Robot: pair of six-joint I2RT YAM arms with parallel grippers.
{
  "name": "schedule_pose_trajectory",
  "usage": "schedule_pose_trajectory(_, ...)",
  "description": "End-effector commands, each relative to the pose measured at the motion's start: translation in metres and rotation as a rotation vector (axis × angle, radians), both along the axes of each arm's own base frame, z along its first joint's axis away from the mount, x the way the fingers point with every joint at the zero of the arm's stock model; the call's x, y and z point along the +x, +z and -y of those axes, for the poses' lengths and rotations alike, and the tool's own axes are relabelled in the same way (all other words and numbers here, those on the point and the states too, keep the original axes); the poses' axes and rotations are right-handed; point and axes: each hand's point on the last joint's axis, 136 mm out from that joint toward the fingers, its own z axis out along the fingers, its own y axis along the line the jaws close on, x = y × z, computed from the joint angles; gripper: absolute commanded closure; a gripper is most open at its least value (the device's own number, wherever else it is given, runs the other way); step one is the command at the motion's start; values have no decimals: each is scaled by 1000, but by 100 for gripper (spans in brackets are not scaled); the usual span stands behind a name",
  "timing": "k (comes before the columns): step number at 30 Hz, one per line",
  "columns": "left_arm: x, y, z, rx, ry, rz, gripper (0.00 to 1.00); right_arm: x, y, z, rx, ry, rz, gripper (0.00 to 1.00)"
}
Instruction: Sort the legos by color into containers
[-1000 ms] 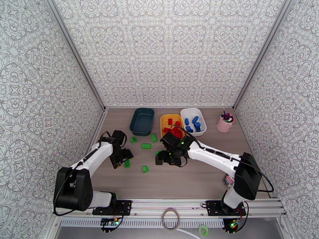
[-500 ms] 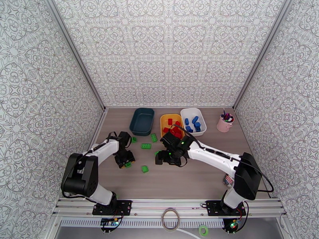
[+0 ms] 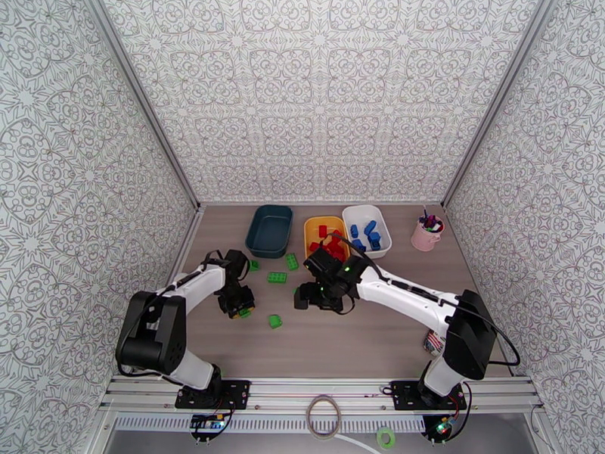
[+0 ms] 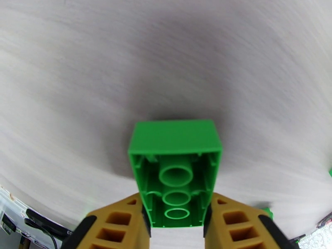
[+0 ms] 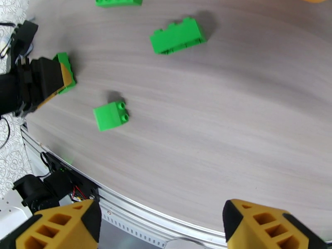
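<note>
The left claw [image 4: 176,210] is clamped on a green lego [image 4: 174,142], hollow underside showing, toward the desk's [image 3: 363,342] 8 o'clock. The right claw [image 5: 159,220] hangs wide apart, gripping nothing, with the yellow tub [image 3: 308,236] at its 12 o'clock.

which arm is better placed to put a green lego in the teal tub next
Left. The left gripper is shut on a green brick, and the dark teal tub sits on the left arm's side. The right gripper is open and empty.
</note>
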Motion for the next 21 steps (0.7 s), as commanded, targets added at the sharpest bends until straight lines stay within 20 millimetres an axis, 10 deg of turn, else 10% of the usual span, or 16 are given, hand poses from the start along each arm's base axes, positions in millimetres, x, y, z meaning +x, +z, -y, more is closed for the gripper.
schedule_pose_trajectory(1, 22, 36, 15, -73, -44, 111, 67, 18, 9, 3, 8, -25, 23, 18)
schedule_pose_trajectory(11, 110, 117, 55, -271, -91, 371, 67, 61, 25, 2, 117, -84, 17, 18)
schedule_pose_trajectory(21, 200, 125, 63, -288, -75, 423, 68, 85, 35, 21, 99, -127, 32, 18)
